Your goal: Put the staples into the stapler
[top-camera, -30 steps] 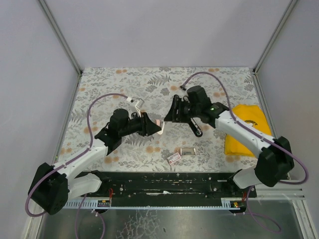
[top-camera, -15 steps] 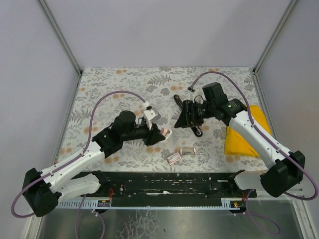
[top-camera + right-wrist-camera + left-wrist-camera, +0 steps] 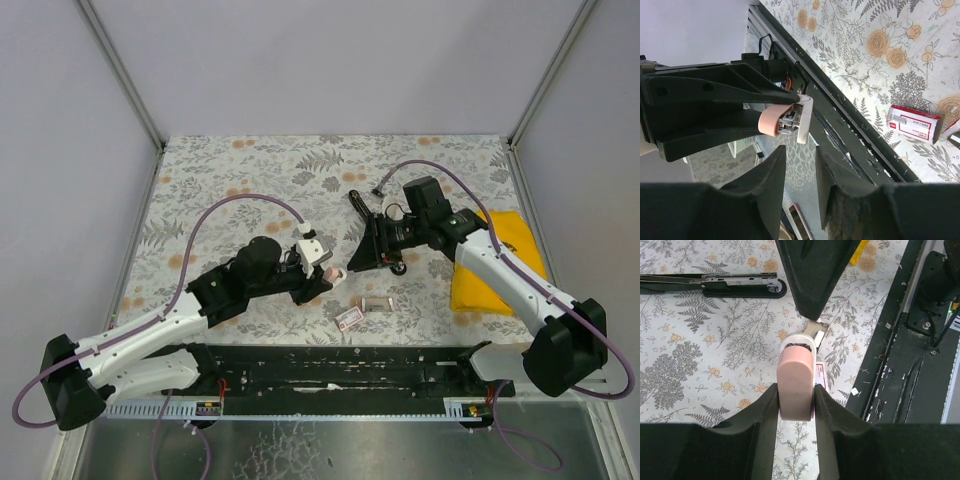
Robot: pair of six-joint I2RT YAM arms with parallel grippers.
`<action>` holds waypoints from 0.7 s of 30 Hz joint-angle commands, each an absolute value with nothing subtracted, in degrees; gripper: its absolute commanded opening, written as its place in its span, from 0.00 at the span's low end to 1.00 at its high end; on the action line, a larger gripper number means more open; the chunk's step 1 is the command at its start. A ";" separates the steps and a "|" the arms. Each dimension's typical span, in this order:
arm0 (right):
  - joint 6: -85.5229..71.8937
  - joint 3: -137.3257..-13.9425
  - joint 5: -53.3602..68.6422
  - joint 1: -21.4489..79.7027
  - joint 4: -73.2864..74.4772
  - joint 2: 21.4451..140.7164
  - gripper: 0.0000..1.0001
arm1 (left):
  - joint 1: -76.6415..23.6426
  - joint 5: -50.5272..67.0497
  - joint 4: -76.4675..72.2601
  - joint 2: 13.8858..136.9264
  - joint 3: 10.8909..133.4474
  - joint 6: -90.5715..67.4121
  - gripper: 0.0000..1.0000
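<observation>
My left end effector (image 3: 796, 389) pinches a small pink-and-white object (image 3: 796, 371) above the floral tabletop (image 3: 685, 365). My right end effector (image 3: 801, 152) points at that object from close by, its fingers slightly parted with nothing between them. The stapler (image 3: 740, 283) lies opened out long on the tabletop, gripped by neither end effector. A red-and-white box (image 3: 915, 122) lies near the front rail, and a yellow cloth (image 3: 500, 262) lies at the right.
</observation>
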State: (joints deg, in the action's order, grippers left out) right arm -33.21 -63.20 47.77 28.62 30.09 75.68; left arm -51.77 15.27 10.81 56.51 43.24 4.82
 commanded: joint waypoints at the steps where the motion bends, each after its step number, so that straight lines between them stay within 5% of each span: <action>1: -37.34 -61.41 51.50 29.02 25.55 73.32 0.38 | -52.81 12.50 10.46 56.43 43.49 6.53 0.00; 21: -42.37 -56.61 49.49 30.98 20.47 75.71 0.30 | -53.42 12.92 10.38 57.69 43.58 5.61 0.00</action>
